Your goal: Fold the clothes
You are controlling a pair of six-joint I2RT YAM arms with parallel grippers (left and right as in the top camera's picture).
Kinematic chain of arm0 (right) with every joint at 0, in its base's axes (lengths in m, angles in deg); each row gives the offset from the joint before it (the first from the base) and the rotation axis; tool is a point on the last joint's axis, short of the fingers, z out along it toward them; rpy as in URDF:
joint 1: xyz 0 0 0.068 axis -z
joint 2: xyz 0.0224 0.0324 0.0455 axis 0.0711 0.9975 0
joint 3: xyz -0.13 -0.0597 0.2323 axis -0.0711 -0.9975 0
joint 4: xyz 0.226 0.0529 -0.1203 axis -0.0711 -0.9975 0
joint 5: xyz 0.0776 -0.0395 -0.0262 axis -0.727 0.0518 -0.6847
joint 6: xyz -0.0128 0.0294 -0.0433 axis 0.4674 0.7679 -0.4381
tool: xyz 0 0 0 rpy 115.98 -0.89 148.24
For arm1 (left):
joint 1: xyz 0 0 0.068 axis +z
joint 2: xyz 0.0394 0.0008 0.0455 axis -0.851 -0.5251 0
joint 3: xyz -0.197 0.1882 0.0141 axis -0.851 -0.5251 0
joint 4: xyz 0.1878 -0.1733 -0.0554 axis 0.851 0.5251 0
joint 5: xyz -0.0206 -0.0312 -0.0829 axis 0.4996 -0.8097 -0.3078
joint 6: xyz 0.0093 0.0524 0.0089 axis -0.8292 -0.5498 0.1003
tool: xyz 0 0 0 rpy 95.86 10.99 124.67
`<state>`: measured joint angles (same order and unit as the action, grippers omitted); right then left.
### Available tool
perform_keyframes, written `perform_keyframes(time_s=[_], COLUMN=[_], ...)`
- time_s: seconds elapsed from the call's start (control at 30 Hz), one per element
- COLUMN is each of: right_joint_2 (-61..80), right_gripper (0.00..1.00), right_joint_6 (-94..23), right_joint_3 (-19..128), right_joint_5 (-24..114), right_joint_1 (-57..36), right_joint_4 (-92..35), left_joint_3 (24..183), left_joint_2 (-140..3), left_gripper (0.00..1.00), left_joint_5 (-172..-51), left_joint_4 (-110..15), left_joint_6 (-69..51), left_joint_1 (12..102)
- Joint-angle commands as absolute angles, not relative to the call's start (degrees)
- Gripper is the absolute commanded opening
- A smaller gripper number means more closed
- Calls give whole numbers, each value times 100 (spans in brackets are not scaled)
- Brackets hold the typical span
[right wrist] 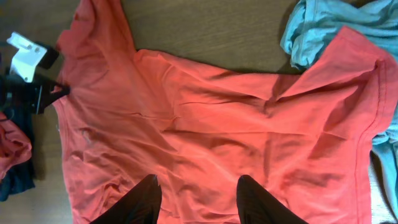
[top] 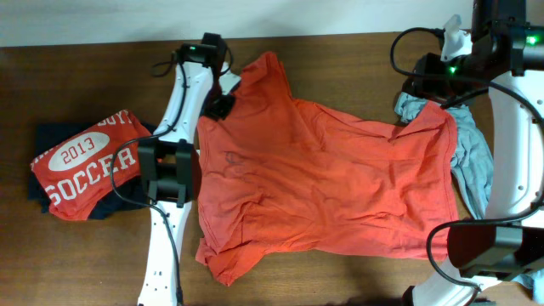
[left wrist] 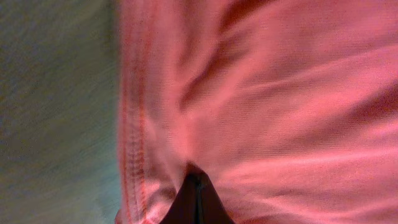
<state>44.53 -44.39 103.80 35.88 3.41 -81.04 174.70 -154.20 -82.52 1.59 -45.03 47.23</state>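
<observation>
An orange t-shirt lies spread and wrinkled across the middle of the brown table. My left gripper is at its upper left edge, by the sleeve. In the left wrist view its fingers are pressed together with the shirt's stitched hem bunched around them. My right gripper is raised at the far right corner. In the right wrist view its fingers are open and empty, high above the orange shirt.
A folded red "2013 SOCCER" shirt lies on a dark garment at the left. A crumpled grey-blue garment lies at the right, partly under the orange shirt's edge, and also shows in the right wrist view. Arm bases stand along the front.
</observation>
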Motion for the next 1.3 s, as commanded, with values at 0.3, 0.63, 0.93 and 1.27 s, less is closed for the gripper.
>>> perform_keyframes(time_s=[0.3,0.63,0.93,1.27], right_joint_2=[5161,6239,6855,7666], right_gripper=[44,51,4,4], right_joint_6=[-4419,-4168,-4041,-4098], right_joint_3=[10339,10339,10339,10242], right_joint_5=[4259,4974,4898,4305], right_joint_1=[290,706,1842,2236], right_joint_4=[-7999,-7674,-7601,-7623], left_joint_3=[17501,17501,17501,17501], left_joint_2=[-15627,-15627,-15627,-15627], left_gripper=[1,1,1,1], left_joint_5=[-7017,-6997,-6997,-7050], left_joint_4=[756,764,751,710], left_joint_6=[-3425,-3334,-3336,-3336], left_joint_1=[5709,5851,5849,5849])
